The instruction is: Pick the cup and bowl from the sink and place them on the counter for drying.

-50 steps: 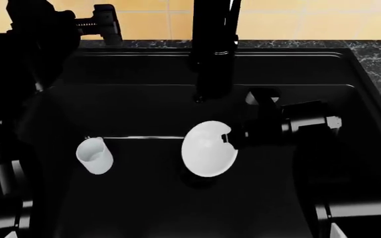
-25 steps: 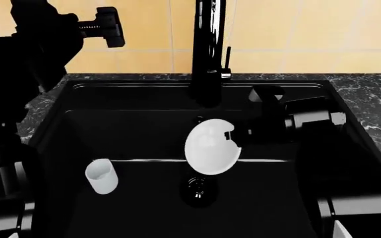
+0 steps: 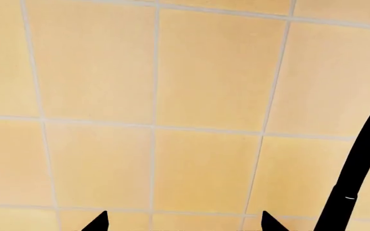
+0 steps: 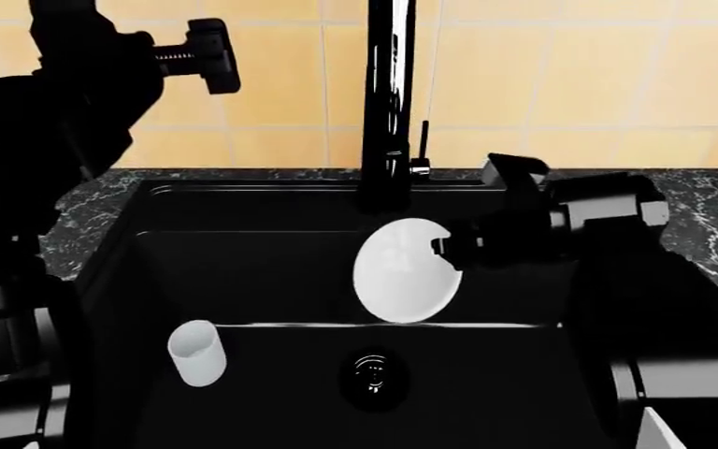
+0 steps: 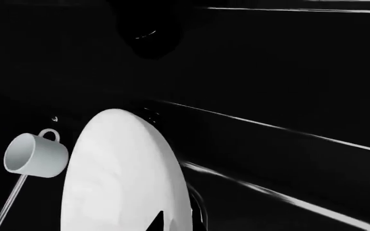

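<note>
So the right gripper (image 4: 449, 249) is holding the bowl (image 4: 406, 269) by its rim, jaws clenched on the edge, and the bowl is hanging tilted on its side up over the sink (image 4: 272, 271), above the drain (image 4: 373, 371) and just in front of the tall glossy faucet (image 4: 387, 103). In the head view its pale round face is turning toward the camera. The right wrist view is showing the same bowl (image 5: 130, 178) edge-on, filling the lower part of the picture, with the dark basin wall (image 5: 288, 86) behind it.

The cup (image 4: 197, 353) is sitting down on the sink floor toward the left side, well apart from the bowl, leaning a bit. In the right wrist view the cup (image 5: 36, 155) is showing a small loop at its rim, which might be a handle, hard to say at that size.

The left gripper (image 4: 203, 54) is hanging up high by the yellow tiled wall (image 4: 583, 75), well away from everything. The left wrist view is only catching two black fingertips (image 3: 98, 222) spread wide apart with nothing between them, so those jaws are released, plus tiles (image 3: 204, 96) and a slice of the faucet (image 3: 358, 168).

The marble bench (image 4: 709, 210) is framing the basin on both sides.
</note>
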